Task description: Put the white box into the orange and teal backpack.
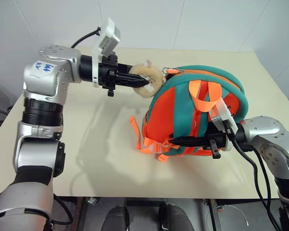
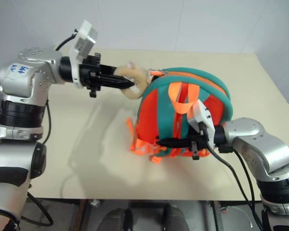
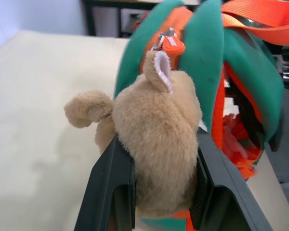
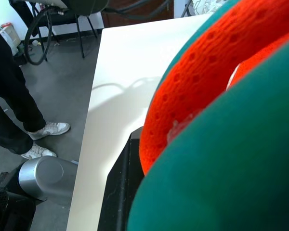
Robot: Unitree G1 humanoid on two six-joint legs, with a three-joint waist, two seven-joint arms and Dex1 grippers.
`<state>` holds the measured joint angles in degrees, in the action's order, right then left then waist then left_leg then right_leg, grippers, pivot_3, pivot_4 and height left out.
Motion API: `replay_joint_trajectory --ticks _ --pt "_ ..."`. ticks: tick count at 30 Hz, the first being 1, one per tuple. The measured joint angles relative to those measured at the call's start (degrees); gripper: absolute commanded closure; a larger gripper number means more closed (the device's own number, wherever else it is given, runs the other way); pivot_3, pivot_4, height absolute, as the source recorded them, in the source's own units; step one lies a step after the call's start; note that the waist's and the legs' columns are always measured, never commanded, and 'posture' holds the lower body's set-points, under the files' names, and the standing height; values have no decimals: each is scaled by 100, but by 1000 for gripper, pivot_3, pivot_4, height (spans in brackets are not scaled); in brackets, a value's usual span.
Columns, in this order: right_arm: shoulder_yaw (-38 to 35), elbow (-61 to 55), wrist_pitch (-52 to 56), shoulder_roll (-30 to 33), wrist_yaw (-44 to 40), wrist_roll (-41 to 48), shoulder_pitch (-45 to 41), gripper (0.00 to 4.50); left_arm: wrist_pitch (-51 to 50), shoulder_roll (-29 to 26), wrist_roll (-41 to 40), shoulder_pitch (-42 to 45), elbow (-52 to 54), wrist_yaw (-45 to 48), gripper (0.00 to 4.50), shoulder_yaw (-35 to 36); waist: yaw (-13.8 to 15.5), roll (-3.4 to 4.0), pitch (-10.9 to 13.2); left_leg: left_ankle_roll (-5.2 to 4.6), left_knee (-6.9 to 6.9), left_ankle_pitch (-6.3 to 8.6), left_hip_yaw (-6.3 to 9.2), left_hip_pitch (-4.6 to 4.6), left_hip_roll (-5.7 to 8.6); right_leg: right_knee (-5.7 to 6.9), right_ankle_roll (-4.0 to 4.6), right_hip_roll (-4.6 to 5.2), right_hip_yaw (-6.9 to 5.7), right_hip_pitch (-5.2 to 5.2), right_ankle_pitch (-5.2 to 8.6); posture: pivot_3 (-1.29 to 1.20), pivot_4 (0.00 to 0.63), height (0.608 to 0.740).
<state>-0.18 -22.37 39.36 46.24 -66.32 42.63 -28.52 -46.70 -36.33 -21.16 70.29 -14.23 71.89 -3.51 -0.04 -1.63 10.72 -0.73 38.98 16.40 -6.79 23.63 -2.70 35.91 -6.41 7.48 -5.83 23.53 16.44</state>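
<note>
The orange and teal backpack [image 1: 183, 103] stands upright on the beige table [image 1: 96, 144], straps facing me. Its tan plush toy [image 1: 151, 77] hangs at the upper left by the zipper. My left gripper [image 1: 142, 82] points level toward the backpack and is shut on that plush toy [image 3: 154, 125], whose body is squeezed between the two black fingers [image 3: 111, 183]. My right gripper [image 1: 180, 141] lies low across the backpack's strap side, shut on teal strap and orange mesh [image 4: 207, 86]. The white box is out of view.
The table's near edge [image 1: 149, 196] runs just below the backpack, and loose orange webbing [image 1: 144, 144] trails at its lower left. Open tabletop lies left of the backpack. Beyond the table's side, a person's legs and shoes [image 4: 43, 130] stand on the grey floor.
</note>
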Motion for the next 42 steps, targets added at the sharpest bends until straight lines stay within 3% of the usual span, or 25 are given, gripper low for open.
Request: replay_joint_trajectory --ticks 15,24,32,42 --pt "125 277 -96 -15 -160 -190 -13 3831 -1247 -1026 -813 -370 1656 -357 3568 222 -12 1 1 3 -10 1 2 -17 -1 4 1 -3 19 2 0 0 150 740" --pt "138 297 -171 -19 -198 -208 -9 3831 -795 -1756 -668 -651 1619 -192 3568 75 -9 2 1 8 -15 5 -5 -20 -1 -2 1 -3 25 3 1 0 150 740" --pt "147 296 -174 -19 -201 -242 41 3831 -354 -2302 -558 -1448 1699 365 3568 -267 -14 2 1 10 -27 6 -15 -28 -4 -2 5 -8 34 7 3 0 150 740" --pt "155 294 -178 -19 -201 -252 77 3831 206 -2340 -260 -1693 1538 703 3568 -737 -8 2 1 9 -29 7 -15 -29 -4 -2 6 -10 34 8 3 0 150 740"
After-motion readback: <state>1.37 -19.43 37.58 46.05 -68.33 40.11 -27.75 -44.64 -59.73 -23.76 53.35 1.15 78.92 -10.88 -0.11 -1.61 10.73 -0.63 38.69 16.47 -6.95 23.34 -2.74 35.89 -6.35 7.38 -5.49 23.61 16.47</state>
